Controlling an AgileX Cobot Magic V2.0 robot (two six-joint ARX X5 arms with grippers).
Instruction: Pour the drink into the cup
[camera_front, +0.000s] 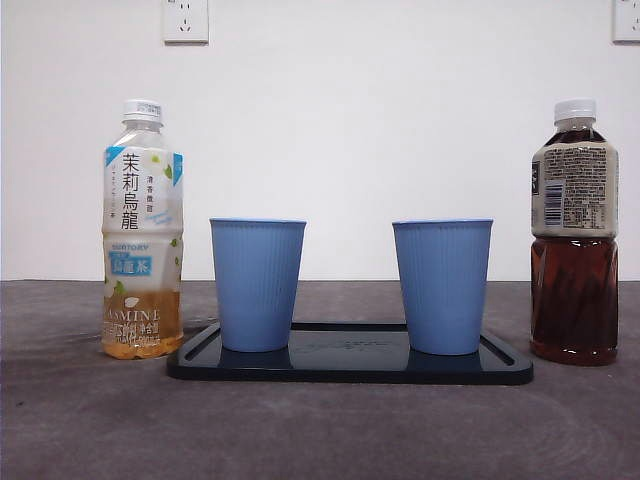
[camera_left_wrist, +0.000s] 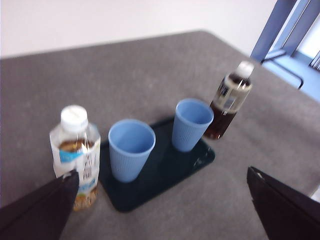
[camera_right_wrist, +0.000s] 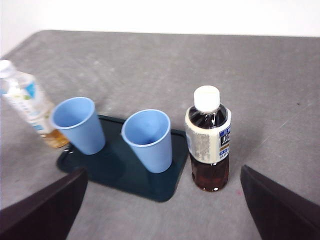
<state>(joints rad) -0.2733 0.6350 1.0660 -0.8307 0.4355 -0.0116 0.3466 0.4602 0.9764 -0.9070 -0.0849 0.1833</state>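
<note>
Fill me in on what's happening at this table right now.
Nothing is being handled yet. Two empty blue ribbed plastic cups stand on a dark flat tray. A capped, nearly empty jasmine tea bottle and a capped, fuller dark tea bottle flank it on the grey table. The left tool and right tool hover open, holding nothing.

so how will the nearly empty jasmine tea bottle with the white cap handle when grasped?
The jasmine tea bottle probably feels light: liquid fills only its bottom. Tall and narrow, it may tip if nudged high. Thin clear plastic likely flexes.
</note>
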